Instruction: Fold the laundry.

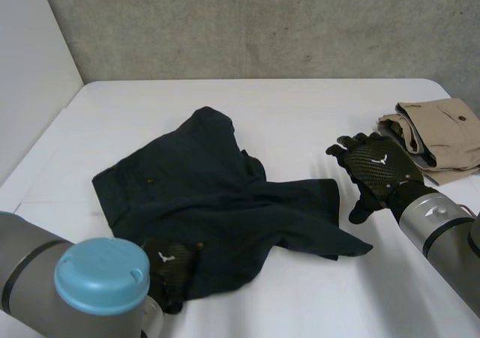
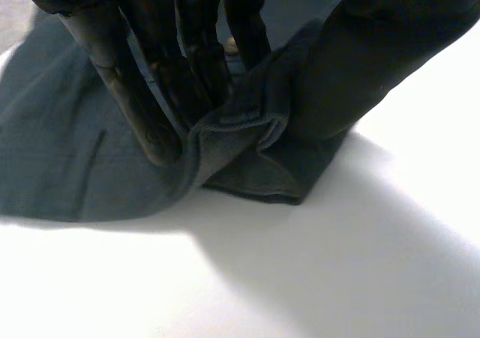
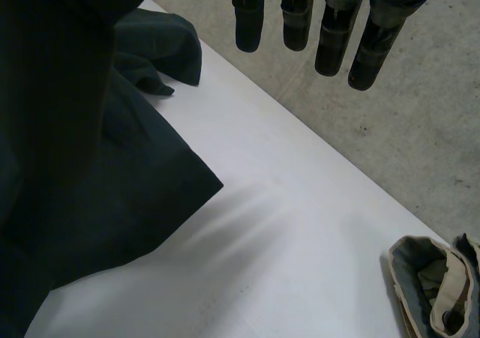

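Navy shorts: you have them lying rumpled across the middle of the white worktop.
Left hand: at the shorts' near edge; your fingers and thumb pinch a fold of the cloth between them.
Right hand: hovers just beside the shorts' right side, fingers straight and holding nothing.
Beige garment: folded at the worktop's far right, well apart from the shorts.

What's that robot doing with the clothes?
It is folding laundry. Its left hand pinches the near edge of the dark shorts, which lie crumpled on the table. Its right hand hovers open beside the shorts, holding nothing. Tan trousers lie folded at the table's right side.
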You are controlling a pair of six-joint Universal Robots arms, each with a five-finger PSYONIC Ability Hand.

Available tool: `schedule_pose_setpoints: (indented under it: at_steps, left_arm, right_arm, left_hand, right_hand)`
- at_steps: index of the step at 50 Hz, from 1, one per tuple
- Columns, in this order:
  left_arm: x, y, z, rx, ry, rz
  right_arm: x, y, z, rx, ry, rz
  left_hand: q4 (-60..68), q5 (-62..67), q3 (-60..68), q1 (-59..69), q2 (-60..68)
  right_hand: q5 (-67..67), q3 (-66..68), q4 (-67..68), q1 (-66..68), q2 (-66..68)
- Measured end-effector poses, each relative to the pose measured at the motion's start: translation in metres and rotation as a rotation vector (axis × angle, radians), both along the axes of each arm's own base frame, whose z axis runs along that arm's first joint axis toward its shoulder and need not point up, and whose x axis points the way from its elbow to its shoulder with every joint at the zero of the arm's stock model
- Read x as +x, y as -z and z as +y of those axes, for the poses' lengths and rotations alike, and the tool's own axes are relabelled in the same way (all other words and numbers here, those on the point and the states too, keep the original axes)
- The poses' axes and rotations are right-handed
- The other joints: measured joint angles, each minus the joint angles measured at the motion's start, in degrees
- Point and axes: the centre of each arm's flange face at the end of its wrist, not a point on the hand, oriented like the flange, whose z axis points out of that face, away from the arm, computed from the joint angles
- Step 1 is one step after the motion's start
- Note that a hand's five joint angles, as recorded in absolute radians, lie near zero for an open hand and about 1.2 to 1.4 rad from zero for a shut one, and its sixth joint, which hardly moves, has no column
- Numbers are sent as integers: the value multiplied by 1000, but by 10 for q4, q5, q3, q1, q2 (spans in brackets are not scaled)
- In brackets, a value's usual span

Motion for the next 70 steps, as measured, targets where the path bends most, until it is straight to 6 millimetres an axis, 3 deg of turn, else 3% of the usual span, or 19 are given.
schedule_pose_setpoints:
  at_steps: [6,7,10,17,18,19,23,29,30,31,32,38,45,50,54,57,61,68,70]
  left_arm:
    - [13,-9,-25,-73,-118,-35]
    - [22,-17,-43,-122,-178,-52]
    - [34,-30,-67,-194,-247,-60]
    - [82,-103,-152,-538,-447,-74]
    - [82,-103,-152,-538,-447,-74]
    - [85,-129,-166,-642,-456,-60]
    - [67,-175,-176,-810,-398,18]
    - [5,-200,-160,-890,-225,166]
    - [5,-200,-160,-890,-225,166]
    - [-25,-196,-149,-877,-141,214]
    - [-33,-194,-145,-872,-120,225]
    - [-122,-145,-92,-756,183,297]
    - [-171,-78,-36,-614,432,275]
    - [-176,-57,-21,-563,474,242]
    - [-167,-61,-30,-553,417,215]
    - [-137,-80,-51,-532,255,162]
    - [-102,-94,-56,-470,111,125]
    - [-57,-88,-33,-293,15,110]
    - [-36,-75,-15,-174,-11,93]
  right_arm:
    - [0,0,0,-1,0,1]
    - [0,0,0,-2,0,1]
    - [0,0,0,-2,-1,1]
    - [1,-1,-1,-5,-2,-1]
    - [1,-1,-1,-5,-2,-1]
    - [1,-1,-1,-6,-2,-1]
    - [1,-2,-1,-7,-2,-1]
    - [0,-2,0,-9,1,-1]
    - [0,-2,0,-9,1,-1]
    - [-1,-3,-1,-11,7,-1]
    - [-1,-3,-1,-11,9,-1]
    - [-5,-6,-4,-20,33,-3]
    - [-8,-12,-9,-39,60,-8]
    - [-12,-14,-13,-47,73,-9]
    - [-12,-18,-17,-58,71,-12]
    - [-9,-24,-19,-75,32,-12]
    - [0,-25,-16,-81,-66,12]
    - [14,-11,-10,-73,-261,96]
    - [22,1,-13,-78,-360,158]
  left_hand:
    - [1,0,3,68,19]
    - [1,0,3,158,20]
    - [1,0,3,157,20]
    - [2,0,3,158,20]
    - [2,0,3,158,20]
    - [2,0,3,158,20]
    - [3,0,3,158,20]
    - [3,0,3,159,20]
    - [3,0,3,159,20]
    - [4,0,3,159,20]
    - [4,0,3,159,20]
    - [-43,-27,-27,147,-20]
    - [-369,-352,-347,-185,-345]
    - [-486,-474,-463,-271,-459]
    - [-492,-482,-469,-271,-466]
    - [-493,-482,-469,-271,-467]
    - [-480,-462,-461,-269,-456]
    - [-387,-369,-371,-179,-366]
    - [-382,-364,-368,-179,-363]
  right_hand:
    - [0,0,0,0,0]
    - [0,0,0,0,0]
    - [0,0,0,0,0]
    - [0,0,0,0,0]
    - [0,0,0,0,0]
    - [0,0,0,0,0]
    - [0,0,0,0,0]
    - [0,0,0,0,0]
    - [0,0,0,0,0]
    - [0,0,0,0,0]
    - [0,0,0,0,0]
    - [0,0,0,0,0]
    - [0,0,0,0,0]
    - [0,0,0,0,0]
    - [0,0,0,0,0]
    - [0,0,0,0,0]
    - [0,0,0,0,0]
    - [0,0,0,0,0]
    - [2,5,1,2,4]
